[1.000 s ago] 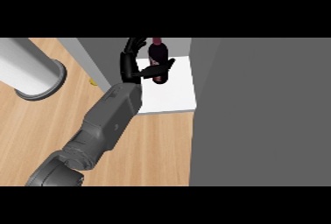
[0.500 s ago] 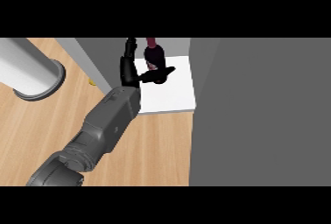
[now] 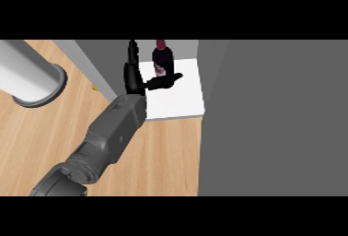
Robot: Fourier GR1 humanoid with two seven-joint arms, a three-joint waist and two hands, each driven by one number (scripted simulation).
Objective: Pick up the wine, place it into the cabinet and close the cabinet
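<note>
The dark wine bottle point(image 3: 162, 57) with its reddish neck stands upright on the white shelf point(image 3: 178, 100) inside the cabinet, near the back. My left hand point(image 3: 138, 81) is just left of and below it, at the end of the grey forearm that comes in from the lower left. The fingers point(image 3: 130, 62) point straight up along the bottle's left side, with a gap between them and the glass. The thumb point(image 3: 165, 81) sticks out to the right in front of the bottle's base. The hand is open and holds nothing. My right hand does not show.
The cabinet's grey door point(image 3: 272, 120) stands open and fills the right side of the view. The grey cabinet wall point(image 3: 102, 60) lies left of the shelf. A large pale cylinder point(image 3: 31, 76) stands on the wooden counter point(image 3: 163, 156) at the far left.
The fingers were curled round the bottle a second ago; they have straightened and come off it. The bottle stays standing on the shelf.
</note>
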